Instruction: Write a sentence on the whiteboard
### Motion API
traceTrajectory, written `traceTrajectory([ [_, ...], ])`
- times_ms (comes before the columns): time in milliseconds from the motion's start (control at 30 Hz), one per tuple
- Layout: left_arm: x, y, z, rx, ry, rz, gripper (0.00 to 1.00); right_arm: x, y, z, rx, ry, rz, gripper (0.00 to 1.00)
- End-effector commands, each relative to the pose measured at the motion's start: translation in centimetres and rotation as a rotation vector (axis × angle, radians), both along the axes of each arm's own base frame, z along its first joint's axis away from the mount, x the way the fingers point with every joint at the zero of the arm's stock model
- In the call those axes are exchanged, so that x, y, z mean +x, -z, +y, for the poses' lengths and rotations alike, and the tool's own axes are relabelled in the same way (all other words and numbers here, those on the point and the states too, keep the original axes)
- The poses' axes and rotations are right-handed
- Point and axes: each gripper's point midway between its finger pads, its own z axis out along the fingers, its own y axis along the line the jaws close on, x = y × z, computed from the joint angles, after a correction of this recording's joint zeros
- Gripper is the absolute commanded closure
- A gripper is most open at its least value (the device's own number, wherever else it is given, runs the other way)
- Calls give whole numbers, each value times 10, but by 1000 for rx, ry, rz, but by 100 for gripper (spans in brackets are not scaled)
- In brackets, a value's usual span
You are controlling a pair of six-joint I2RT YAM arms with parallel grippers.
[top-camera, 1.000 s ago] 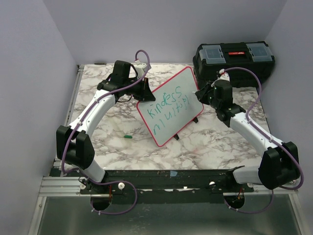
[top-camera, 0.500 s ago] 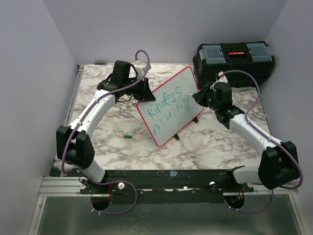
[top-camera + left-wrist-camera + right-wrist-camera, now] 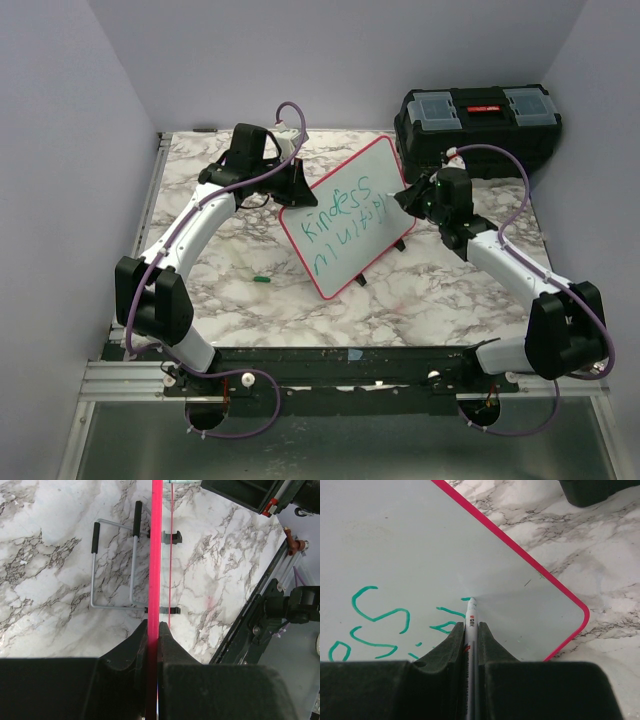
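A: Where's the whiteboard (image 3: 385,165)?
B: Mid-desk, betw. the two arms, tilted up, not flat. Red-pink rim, rounded corners. Its far R corner is near the black toolbox (image 3: 478,118) at the back R of the desk (image 3: 240,310); can't tell if they touch.

A: L fingers (image 3: 141,637)?
B: Clenched on the whiteboard's L edge. The wrist cam looks straight along the red rim, one finger on each side.

A: R fingers (image 3: 457,636)?
B: Clamped on a white marker (image 3: 470,615), barrel betw. the two fingers and pointing fwd. The tip looks to be on the board face, at a short green stroke near the board's R end, not far from the rounded corner.

A: Sentence (image 3: 338,212)?
B: Green marker, 2 lines. Top reads "Kindess", 2nd is scribbly and I can't read it. Both slant with the board.

A: Other stuff?
B: A small green cap (image 3: 261,279) lies on the marble desk, L of the board's low corner and apart from it. A wire stand (image 3: 112,565) w/ black tips props up the board from behind, seen in the L wrist view.
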Motion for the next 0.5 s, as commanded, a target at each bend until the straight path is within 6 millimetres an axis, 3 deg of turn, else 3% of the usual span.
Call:
traceTrajectory([
  [0, 8, -5, 8, 48, -17, -98, 100, -5, 20, -2, -5, -1, 43, 99],
  [300, 8, -7, 7, 46, -17, -100, 100, -22, 38, -7, -15, -2, 84, 99],
  [467, 8, -6, 7, 45, -17, -96, 100, -23, 30, -10, -29, 5, 76, 99],
])
